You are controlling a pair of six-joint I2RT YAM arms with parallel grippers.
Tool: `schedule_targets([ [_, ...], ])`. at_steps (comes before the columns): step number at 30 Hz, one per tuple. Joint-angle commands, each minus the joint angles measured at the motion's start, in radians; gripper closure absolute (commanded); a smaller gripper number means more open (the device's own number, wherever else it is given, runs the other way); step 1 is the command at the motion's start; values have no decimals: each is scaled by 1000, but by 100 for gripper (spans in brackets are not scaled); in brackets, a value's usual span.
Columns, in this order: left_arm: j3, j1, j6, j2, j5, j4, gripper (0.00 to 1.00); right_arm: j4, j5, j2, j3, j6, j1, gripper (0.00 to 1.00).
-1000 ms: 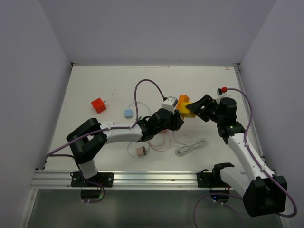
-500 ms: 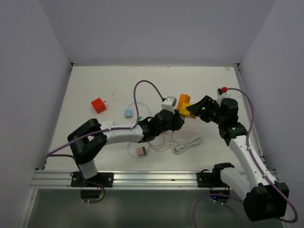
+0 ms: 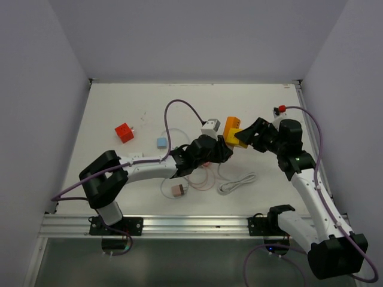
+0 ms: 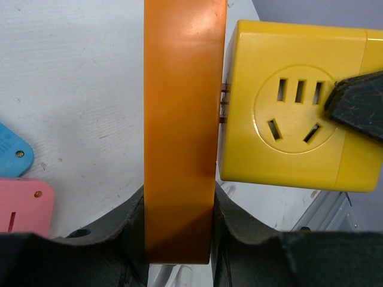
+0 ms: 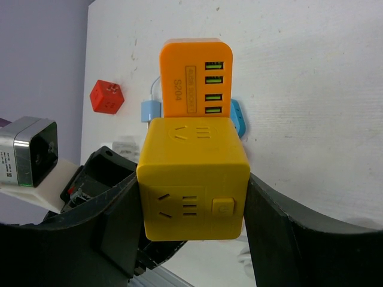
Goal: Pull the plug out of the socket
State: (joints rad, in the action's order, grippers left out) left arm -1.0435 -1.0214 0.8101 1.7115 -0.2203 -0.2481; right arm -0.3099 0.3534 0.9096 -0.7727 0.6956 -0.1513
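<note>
The orange plug block (image 3: 230, 126) with USB ports is held up off the table, joined to the yellow socket cube (image 3: 239, 139). My left gripper (image 3: 221, 145) is shut on the orange plug (image 4: 179, 119) at its lower end. My right gripper (image 3: 249, 136) is shut on the yellow cube (image 5: 191, 179), one finger on each side. In the left wrist view a narrow gap shows between the plug and the cube (image 4: 293, 107), with metal prongs (image 4: 224, 104) bridging it. In the right wrist view the plug (image 5: 194, 78) sits just beyond the cube.
On the table lie a red cube (image 3: 124, 132), a small light-blue adapter (image 3: 161, 143), a pink adapter (image 3: 178, 190) and a coiled white cable (image 3: 239, 183). Thin pink wire loops lie under my left arm. A red cable plug sits on my right wrist camera.
Both grippers, with the plug and the cube, have shifted slightly up and toward the far side. Both grips are unchanged.
</note>
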Motion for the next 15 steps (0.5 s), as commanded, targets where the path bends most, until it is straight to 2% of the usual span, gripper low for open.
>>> schedule_targets([
  [1,52,130,35,-10,-246,188,100,-26,76,-61,-100,-10,1,100],
  [5,88,164,31,-64,-240,168,100,-28,84,-69,-105,-25,1,100],
  [9,148,182,-2,-115,-228,71,100,-14,101,-67,-96,-30,4,100],
  [15,178,196,-22,-124,-231,61,100,-50,71,-64,-129,-65,4,100],
])
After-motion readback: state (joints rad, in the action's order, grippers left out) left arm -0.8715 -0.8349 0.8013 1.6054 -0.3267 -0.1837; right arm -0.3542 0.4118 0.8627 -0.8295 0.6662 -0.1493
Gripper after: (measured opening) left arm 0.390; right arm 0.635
